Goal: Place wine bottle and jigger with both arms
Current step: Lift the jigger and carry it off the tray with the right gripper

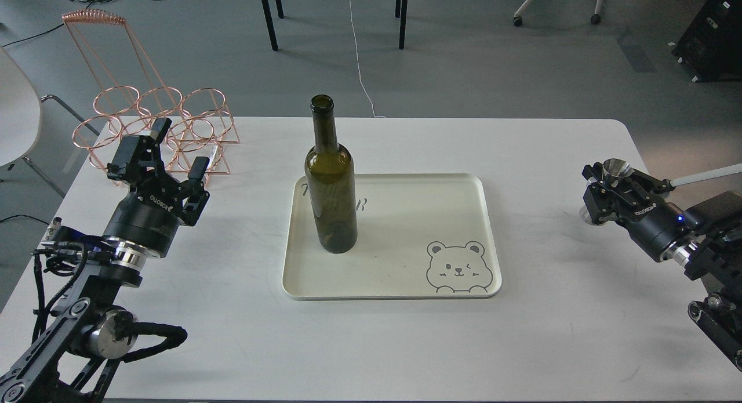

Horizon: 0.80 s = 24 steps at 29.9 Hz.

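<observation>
White table [568, 310] over grey floor. One wine bottle [331, 182] upright on cream tray [406, 290], left side, frame centre. One jigger [617, 172] far right, pinched by right gripper [615, 185], near table edge. Left gripper [174, 153] mid-left, fingers spread, holding nothing. One copper wire rack [156, 119] upper left, just behind it.

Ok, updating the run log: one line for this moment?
wine bottle upright on tray | jigger in right hand | left hand open, empty
</observation>
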{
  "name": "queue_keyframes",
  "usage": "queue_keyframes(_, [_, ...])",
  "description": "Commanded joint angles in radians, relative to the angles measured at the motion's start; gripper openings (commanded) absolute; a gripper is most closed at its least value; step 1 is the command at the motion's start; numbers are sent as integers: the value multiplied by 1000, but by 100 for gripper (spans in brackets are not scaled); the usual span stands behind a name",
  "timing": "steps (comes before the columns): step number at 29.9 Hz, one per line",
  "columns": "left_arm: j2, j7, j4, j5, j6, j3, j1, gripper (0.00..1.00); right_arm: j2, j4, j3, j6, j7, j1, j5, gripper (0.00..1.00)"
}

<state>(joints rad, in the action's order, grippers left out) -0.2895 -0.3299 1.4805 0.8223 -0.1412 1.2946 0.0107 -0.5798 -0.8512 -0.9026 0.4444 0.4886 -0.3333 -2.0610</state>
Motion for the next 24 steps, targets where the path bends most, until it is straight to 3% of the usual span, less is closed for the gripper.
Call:
queue_keyframes(1, [1, 0, 0, 0, 0, 0, 0, 98, 6, 27, 22, 14, 0, 0, 1, 21])
queue_keyframes(24, [1, 0, 0, 1, 0, -1, 0, 98, 107, 165, 88, 37, 0, -39, -2, 27])
